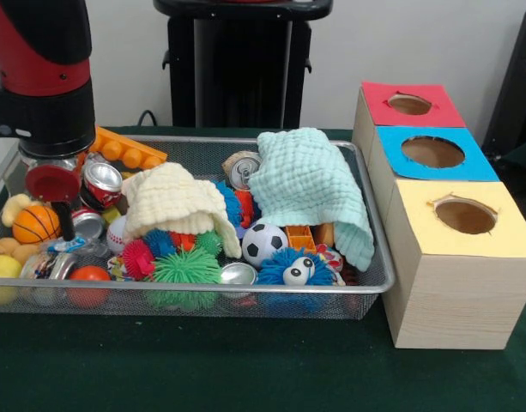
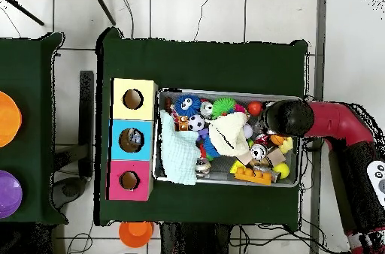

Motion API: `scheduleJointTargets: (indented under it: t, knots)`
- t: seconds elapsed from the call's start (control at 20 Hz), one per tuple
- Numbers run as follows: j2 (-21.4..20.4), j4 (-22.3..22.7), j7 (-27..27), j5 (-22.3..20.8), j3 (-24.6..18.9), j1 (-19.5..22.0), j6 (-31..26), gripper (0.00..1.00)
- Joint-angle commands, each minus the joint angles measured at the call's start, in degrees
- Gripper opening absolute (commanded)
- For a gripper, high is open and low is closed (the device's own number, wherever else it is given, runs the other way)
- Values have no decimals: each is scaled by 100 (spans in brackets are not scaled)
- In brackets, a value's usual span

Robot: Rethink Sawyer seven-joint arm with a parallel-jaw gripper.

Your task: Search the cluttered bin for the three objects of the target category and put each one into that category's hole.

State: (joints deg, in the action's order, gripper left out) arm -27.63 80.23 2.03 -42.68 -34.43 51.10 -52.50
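Reaching down at the left end of the wire bin [image 1: 365, 287], the red and black arm [image 1: 41, 60] sets its end effector [image 1: 67, 225] among the clutter beside an orange basketball toy [image 1: 35, 223] and a red soda can [image 1: 102, 183]; whether its fingers are spread or closed cannot be told. Just below it lies a see-through bottle with a blue label [image 1: 52, 262], partly hidden. Toward the middle, a cream cloth [image 1: 172, 202] covers spiky balls, with a small soccer ball [image 1: 264, 243] beside it. A mint cloth [image 1: 314, 184] drapes over the bin's right end. Right of the bin on the green table [image 1: 202, 369] stands the wooden box, its blue hole [image 1: 432, 152] between the red hole [image 1: 409, 104] and yellow hole [image 1: 465, 215].
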Motion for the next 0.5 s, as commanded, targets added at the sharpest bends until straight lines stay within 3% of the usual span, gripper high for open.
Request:
scheduleJointTargets:
  t: [0.05, 0.5]
  knots:
    - [324, 70, -784, -169, -310, 101, 261, 100]
    - [547, -73, -800, -363, -220, 67, 404, 100]
